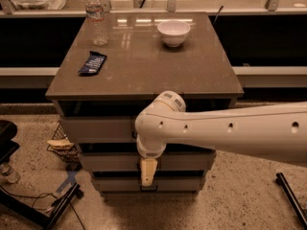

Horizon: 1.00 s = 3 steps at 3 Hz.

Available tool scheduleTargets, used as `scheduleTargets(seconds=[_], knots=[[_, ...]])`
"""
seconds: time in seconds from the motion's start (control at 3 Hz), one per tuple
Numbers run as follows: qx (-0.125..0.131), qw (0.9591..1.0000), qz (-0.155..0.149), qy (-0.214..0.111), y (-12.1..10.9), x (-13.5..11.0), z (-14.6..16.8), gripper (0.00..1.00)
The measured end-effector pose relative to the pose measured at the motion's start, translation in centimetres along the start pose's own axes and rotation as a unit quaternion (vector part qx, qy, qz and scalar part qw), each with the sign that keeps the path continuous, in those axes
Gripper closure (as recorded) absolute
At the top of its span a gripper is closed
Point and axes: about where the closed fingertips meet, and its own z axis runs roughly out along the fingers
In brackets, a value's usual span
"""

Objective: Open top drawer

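The top drawer [96, 128] is the light grey front just under the brown cabinet top [144, 66]. It sits about flush with the two grey drawers below it, the middle one [108, 162] and the bottom one [120, 183]. Its handle is hidden behind my white arm [225, 131], which reaches in from the right across the drawer fronts. My gripper [147, 171] hangs down from the wrist in front of the middle and bottom drawers, below the top drawer's centre.
On the cabinet top stand a water bottle [97, 17], a white bowl [173, 31] and a dark snack packet [92, 63]. A small wire basket [62, 145] sits on the floor at the left. Black stand legs and cables [48, 207] lie at the lower left.
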Motion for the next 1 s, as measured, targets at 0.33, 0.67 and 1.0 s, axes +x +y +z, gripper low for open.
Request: scheduleTargets(seconds=[0.33, 0.67, 1.0], knots=[[-0.017, 0.9998, -0.004, -0.009, -0.1, -0.6, 1.9, 0.18], [-0.034, 0.9992, 0.003, -0.022, 0.3, -1.0, 4.0, 0.49], [-0.034, 0.9992, 0.003, -0.021, 0.3, -1.0, 3.9, 0.73]])
